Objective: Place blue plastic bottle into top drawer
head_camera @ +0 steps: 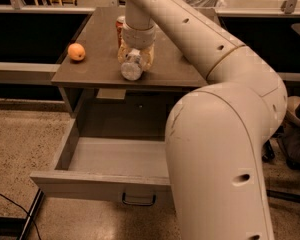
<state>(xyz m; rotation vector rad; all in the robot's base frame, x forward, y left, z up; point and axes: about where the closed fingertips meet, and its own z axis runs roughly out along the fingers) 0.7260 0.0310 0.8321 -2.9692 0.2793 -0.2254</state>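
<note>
Gripper [135,58] at blue plastic bottle [131,70] lying near table [92,68] front edge; grip state cannot be told; top drawer [90,183] open below table.

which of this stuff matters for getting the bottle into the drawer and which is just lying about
For the job:
- bottle, lying on the table
- top drawer, pulled open
- gripper, right over the bottle

Just lying about:
- orange, on the left side of the table
- red can, behind the gripper
</note>
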